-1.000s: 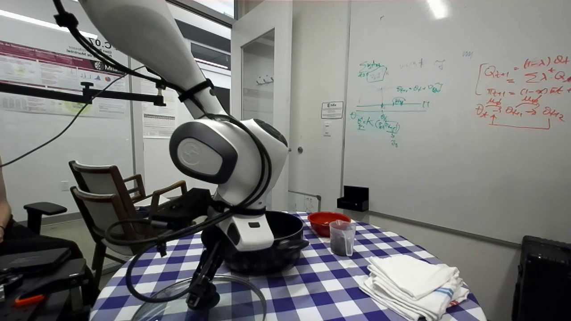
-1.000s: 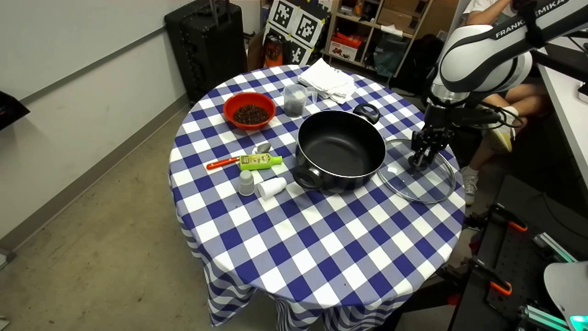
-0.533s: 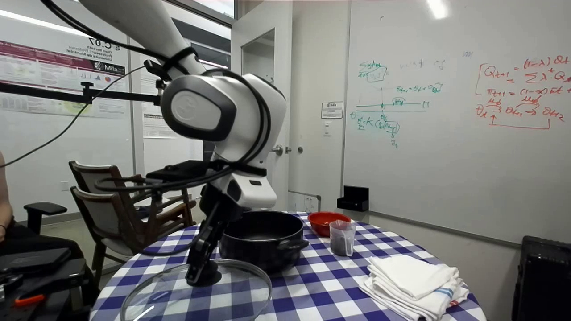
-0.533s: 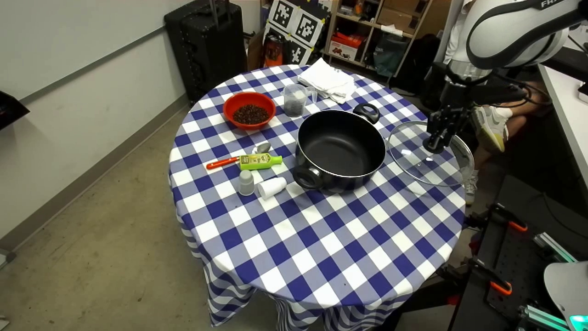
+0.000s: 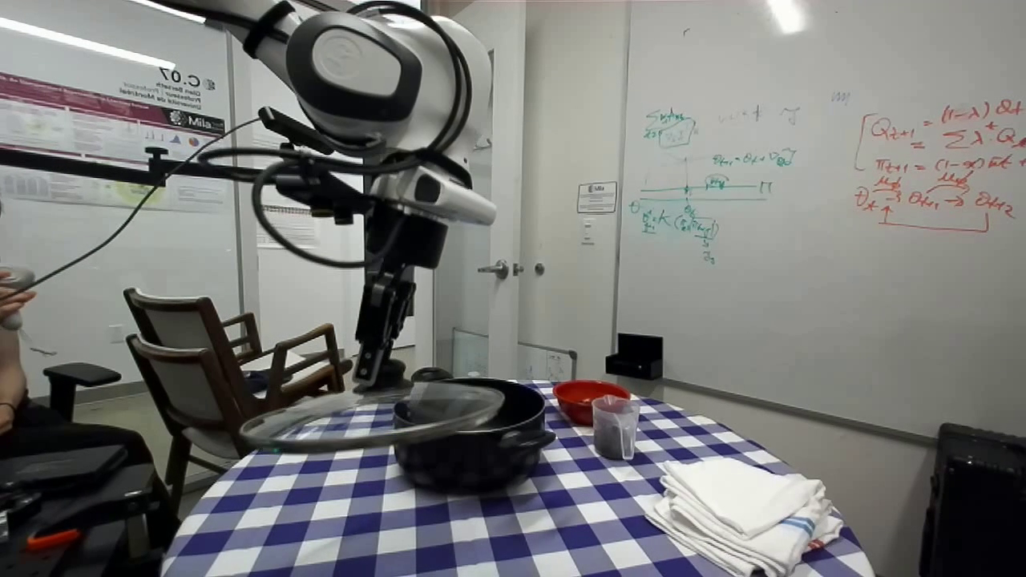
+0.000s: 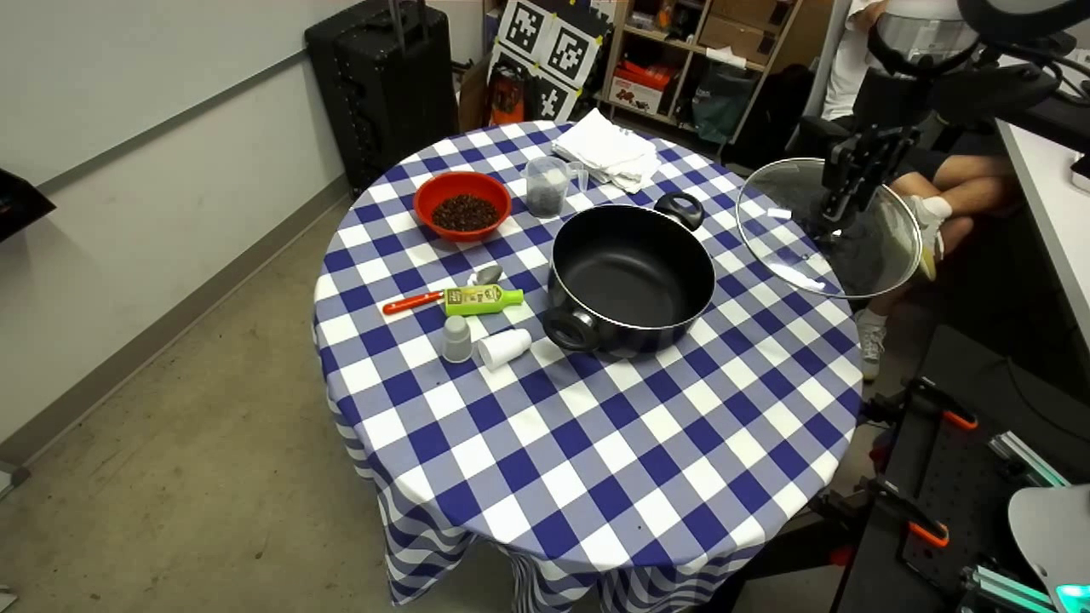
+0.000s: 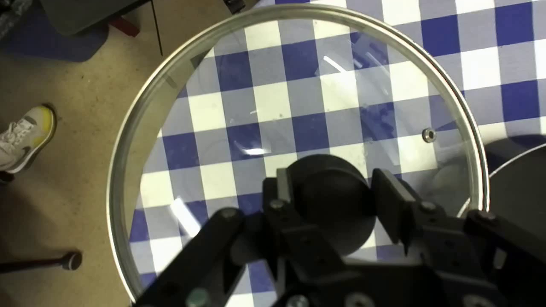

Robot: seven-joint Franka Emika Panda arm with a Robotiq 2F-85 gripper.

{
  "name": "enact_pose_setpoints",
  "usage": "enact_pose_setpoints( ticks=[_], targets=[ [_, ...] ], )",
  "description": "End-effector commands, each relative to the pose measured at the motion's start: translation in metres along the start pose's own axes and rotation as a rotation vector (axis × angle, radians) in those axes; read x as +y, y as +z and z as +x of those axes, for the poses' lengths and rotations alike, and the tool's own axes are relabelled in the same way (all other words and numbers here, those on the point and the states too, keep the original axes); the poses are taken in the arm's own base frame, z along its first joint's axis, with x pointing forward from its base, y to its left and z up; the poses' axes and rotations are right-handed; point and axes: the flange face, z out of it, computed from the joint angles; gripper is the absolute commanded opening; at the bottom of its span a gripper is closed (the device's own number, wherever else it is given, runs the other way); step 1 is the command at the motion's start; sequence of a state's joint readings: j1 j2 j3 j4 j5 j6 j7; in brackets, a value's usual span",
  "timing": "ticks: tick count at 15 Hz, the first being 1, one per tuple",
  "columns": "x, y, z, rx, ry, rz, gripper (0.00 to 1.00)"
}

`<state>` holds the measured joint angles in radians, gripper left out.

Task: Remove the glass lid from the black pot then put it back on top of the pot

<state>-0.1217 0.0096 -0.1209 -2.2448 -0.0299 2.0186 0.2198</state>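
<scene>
The black pot (image 5: 473, 461) stands uncovered on the checkered tablecloth, its dark inside empty in an exterior view (image 6: 630, 268); its edge shows at the right of the wrist view (image 7: 520, 187). The glass lid (image 5: 337, 433) is in the air beside the pot, above the table edge, slightly tilted. It also shows in an exterior view (image 6: 783, 226) and fills much of the wrist view (image 7: 264, 111). My gripper (image 7: 330, 187) is shut on the lid's dark knob (image 7: 335, 213), a pad at each side. It also shows in both exterior views (image 5: 378, 378) (image 6: 839, 204).
A red bowl (image 6: 464, 213), a measuring cup (image 6: 547, 187) and folded white towels (image 6: 605, 149) stand near the pot. A green bottle (image 6: 484, 299), a red-handled utensil (image 6: 413, 302) and small shakers (image 6: 456, 339) lie on its other side. A person sits behind the arm.
My gripper has raised the lid from near the tablecloth to above the pot's rim level and carried it a little away from the pot. The pot has not moved.
</scene>
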Motion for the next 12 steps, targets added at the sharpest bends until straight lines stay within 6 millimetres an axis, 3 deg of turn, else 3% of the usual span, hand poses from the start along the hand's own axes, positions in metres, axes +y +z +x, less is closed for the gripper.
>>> enact_pose_setpoints(
  ticks=[1,6,12],
  targets=[
    [-0.043,-0.051,-0.008,0.048,-0.086,-0.059,0.24],
    [-0.107,-0.074,0.005,0.08,-0.249,-0.068,0.24],
    [-0.16,-0.064,0.035,0.088,-0.382,-0.072,0.24]
  ],
)
